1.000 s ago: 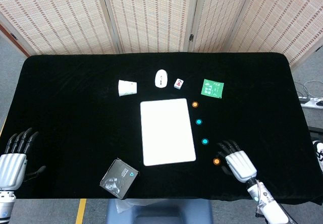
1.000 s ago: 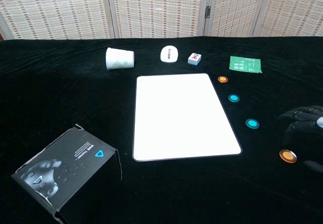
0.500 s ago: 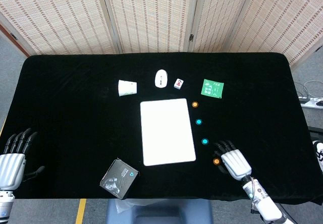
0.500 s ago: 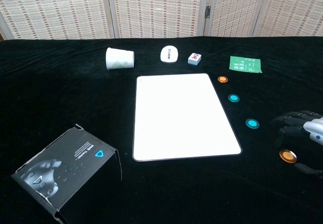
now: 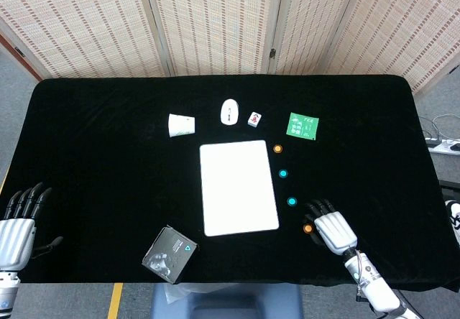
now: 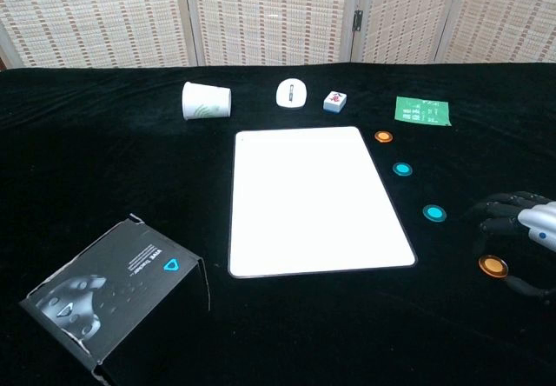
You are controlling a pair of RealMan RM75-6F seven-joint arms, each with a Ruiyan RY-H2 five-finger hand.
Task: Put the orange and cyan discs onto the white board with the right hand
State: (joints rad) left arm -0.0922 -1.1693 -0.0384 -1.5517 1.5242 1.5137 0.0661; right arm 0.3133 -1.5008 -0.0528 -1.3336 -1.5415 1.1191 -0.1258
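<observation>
The white board (image 5: pixel 238 187) (image 6: pixel 313 199) lies flat mid-table. To its right runs a line of discs: a far orange disc (image 5: pixel 277 149) (image 6: pixel 383 136), two cyan discs (image 5: pixel 283 174) (image 5: pixel 292 202) (image 6: pixel 401 169) (image 6: pixel 433 213), and a near orange disc (image 5: pixel 308 228) (image 6: pixel 493 266). My right hand (image 5: pixel 332 229) (image 6: pixel 524 222) hovers just right of the near orange disc. Its fingers are spread, and the disc lies between fingertips and thumb, ungripped. My left hand (image 5: pixel 18 222) is open at the front left edge, seen only in the head view.
Behind the board are a tipped paper cup (image 5: pixel 181 125) (image 6: pixel 206 101), a white mouse (image 5: pixel 229 111) (image 6: pixel 292 93), a small tile (image 5: pixel 254 119) (image 6: pixel 335 101) and a green card (image 5: pixel 302 126) (image 6: pixel 422 110). A black box (image 5: pixel 169 253) (image 6: pixel 113 295) sits front left.
My right hand has slid left toward the near orange disc, fingers now framing it. The left hand barely moved. The near orange disc has shifted slightly; the other discs and board are unmoved.
</observation>
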